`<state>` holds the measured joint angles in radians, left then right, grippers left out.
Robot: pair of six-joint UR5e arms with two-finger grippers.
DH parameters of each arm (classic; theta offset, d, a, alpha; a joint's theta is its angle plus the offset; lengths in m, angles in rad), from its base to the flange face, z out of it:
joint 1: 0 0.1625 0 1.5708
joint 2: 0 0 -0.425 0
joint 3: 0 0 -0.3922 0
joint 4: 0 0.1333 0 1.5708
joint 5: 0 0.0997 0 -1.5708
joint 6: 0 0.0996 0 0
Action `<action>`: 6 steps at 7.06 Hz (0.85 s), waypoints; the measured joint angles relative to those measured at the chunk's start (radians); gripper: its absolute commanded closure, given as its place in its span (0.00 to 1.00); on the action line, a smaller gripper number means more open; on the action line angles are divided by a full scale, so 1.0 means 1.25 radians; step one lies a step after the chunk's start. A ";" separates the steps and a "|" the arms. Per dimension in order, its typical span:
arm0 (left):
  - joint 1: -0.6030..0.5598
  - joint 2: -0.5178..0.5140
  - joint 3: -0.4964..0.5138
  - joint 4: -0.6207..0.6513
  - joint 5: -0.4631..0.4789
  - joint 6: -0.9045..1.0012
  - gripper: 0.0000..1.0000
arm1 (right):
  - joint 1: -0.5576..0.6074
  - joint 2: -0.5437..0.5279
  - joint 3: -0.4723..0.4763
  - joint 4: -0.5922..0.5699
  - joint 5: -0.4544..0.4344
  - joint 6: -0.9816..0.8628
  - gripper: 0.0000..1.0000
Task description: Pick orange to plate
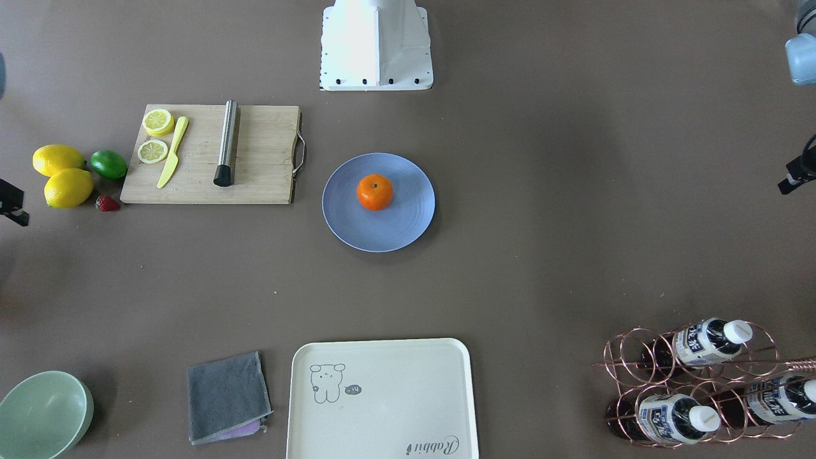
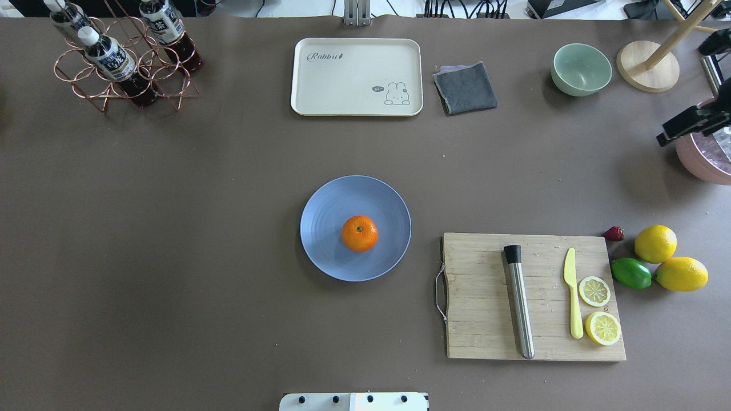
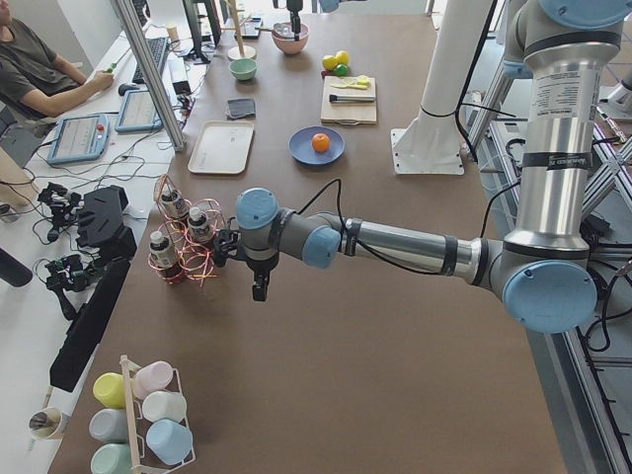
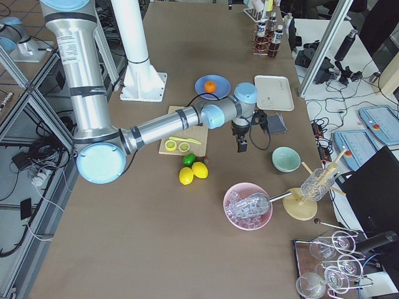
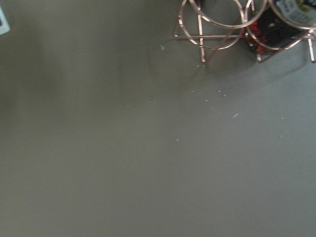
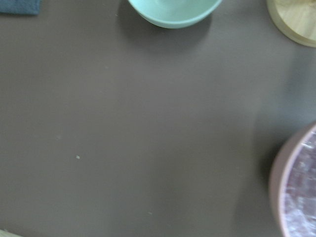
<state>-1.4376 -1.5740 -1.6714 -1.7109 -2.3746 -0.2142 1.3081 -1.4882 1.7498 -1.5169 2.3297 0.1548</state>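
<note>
One camera hangs behind the robot, looking forward and down on the bench (image 2: pixel 171 228). Another faces it from across, steeply down. Both centre the plate (image 2: pixel 328 228), turned end for end. Two end cameras stand farther off: the plate lies well beyond the left gripper (image 3: pixel 259 288) in one, beyond the right gripper (image 4: pixel 240 147) in the other. The wrist cameras look straight down from close by, the left catching the rack (image 5: pixel 200 37), the right the bowl (image 6: pixel 173 12).

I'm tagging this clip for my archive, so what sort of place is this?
Probably a robotics lab: an industrial arm over the table, an operator beside control tablets, and staged props like the orange on the plate.
</note>
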 measured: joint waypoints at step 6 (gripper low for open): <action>-0.089 0.033 0.035 0.045 -0.069 0.143 0.03 | 0.199 -0.071 -0.155 -0.053 -0.013 -0.349 0.00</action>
<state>-1.5492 -1.5326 -1.6277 -1.6547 -2.4603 -0.0349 1.5563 -1.5767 1.5558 -1.5834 2.3132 -0.2816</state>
